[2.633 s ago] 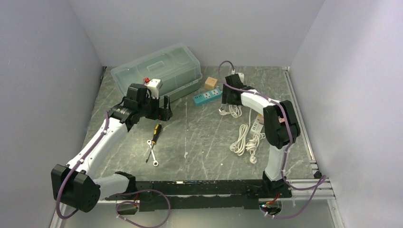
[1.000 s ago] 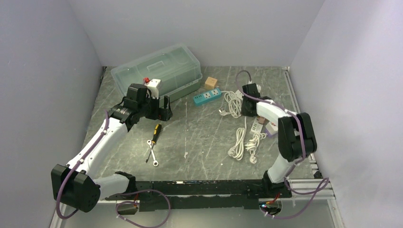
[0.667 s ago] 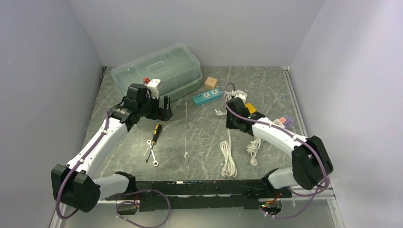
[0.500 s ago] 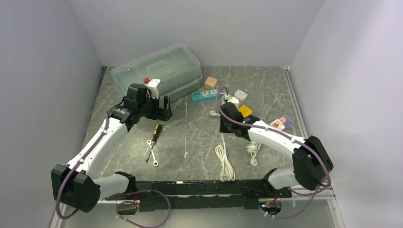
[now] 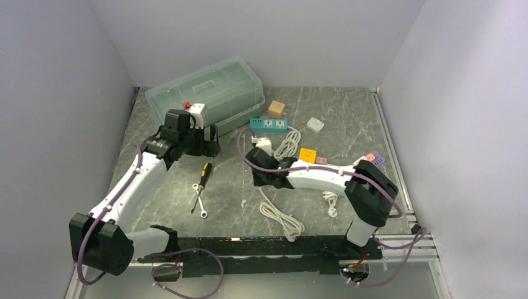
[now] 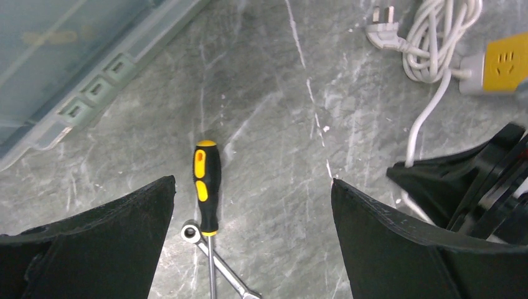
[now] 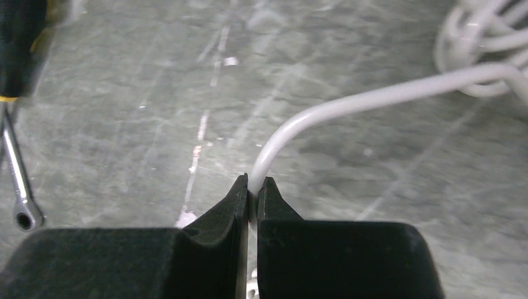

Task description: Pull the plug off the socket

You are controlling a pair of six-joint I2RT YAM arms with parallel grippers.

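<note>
Swept leftward across the surface (image 5: 230,180), the right hand (image 7: 252,185) is clamped on the white cord (image 7: 348,103), which runs from the yellow socket block to the coil at the front.

We are seeing the white cord (image 7: 373,96) being pinched in the closed right hand (image 7: 252,190) and curving away beyond it. Another cord's white plug (image 6: 381,38) is lying free on the counter (image 5: 230,180) just past the hand, apart from the teal socket strip (image 5: 268,124) farther off.
</note>
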